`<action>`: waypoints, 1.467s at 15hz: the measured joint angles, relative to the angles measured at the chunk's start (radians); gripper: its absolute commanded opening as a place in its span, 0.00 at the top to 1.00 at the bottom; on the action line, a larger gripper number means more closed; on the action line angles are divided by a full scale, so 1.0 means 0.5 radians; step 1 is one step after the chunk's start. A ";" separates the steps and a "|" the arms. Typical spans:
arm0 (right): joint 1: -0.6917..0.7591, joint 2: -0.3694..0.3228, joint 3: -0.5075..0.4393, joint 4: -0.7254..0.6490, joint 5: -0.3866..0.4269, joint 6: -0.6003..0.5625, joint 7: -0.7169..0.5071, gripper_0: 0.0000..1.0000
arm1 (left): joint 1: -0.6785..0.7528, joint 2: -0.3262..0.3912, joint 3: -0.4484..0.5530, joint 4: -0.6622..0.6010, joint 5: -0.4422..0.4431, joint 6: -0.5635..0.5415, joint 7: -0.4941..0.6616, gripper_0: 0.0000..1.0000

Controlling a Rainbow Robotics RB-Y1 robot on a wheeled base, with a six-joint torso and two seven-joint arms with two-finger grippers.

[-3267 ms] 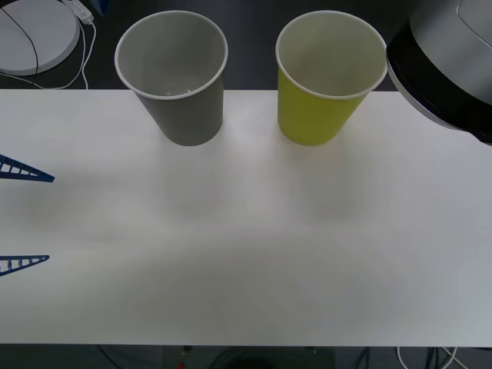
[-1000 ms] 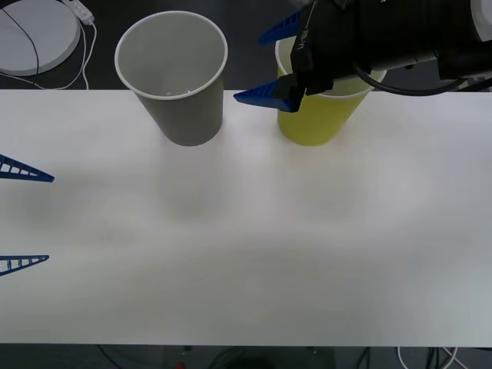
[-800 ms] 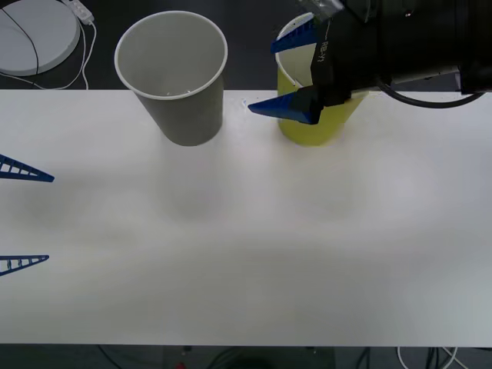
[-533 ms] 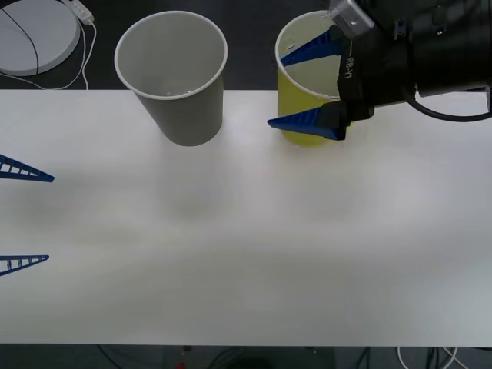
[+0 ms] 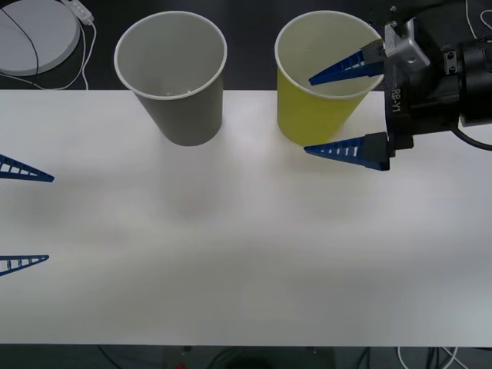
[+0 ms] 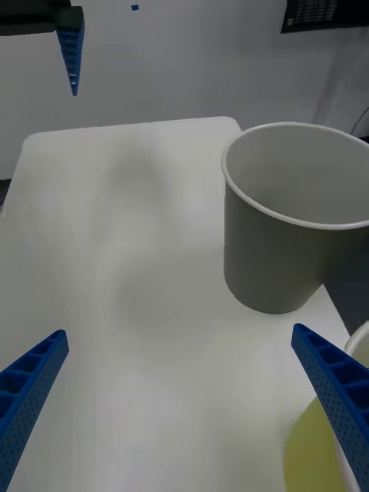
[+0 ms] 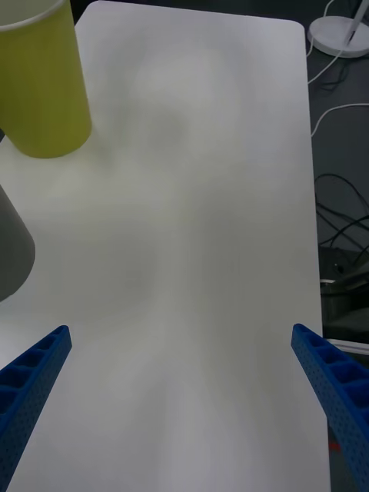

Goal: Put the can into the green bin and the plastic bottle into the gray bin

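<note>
The gray bin (image 5: 173, 77) and the green bin (image 5: 307, 115) stand upright side by side at the table's far edge, gray on the left. Both look empty inside. The can and the plastic bottle are out of view. My right gripper (image 5: 307, 115) is open, held sideways just right of the green bin, its fingertips overlapping the bin's rim and base. My left gripper (image 5: 51, 218) is open at the table's left edge, holding nothing. The right wrist view shows the gray bin (image 6: 296, 223) and part of the green bin (image 6: 323, 453). The left wrist view shows the green bin (image 7: 42, 84).
A white round stand (image 5: 34, 34) with a cable sits on the floor beyond the table's back left corner. The white table (image 5: 246, 254) stretches bare in front of the bins. Cables (image 7: 342, 200) lie on the floor past the table's edge.
My right arm has swung rightward across the green bin and now sits at its right side, fingers open throughout. The left gripper and both bins have not moved.
</note>
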 measured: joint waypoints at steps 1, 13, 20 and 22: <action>0.093 0.001 -0.094 0.005 -0.022 -0.065 0.056 0.00 | 0.000 0.000 0.000 0.000 0.000 0.000 0.000 0.00; 1.053 0.003 -1.033 -0.006 -0.125 -0.653 0.515 0.00 | 0.000 0.000 0.000 0.000 0.000 0.000 0.000 0.00; 1.513 0.006 -1.470 -0.071 -0.145 -0.831 0.517 0.00 | 0.000 0.000 0.000 0.000 0.000 0.000 0.000 0.00; 1.612 0.010 -1.551 -0.112 -0.150 -0.834 0.517 0.00 | 0.000 0.000 0.000 0.000 0.000 0.000 0.000 0.00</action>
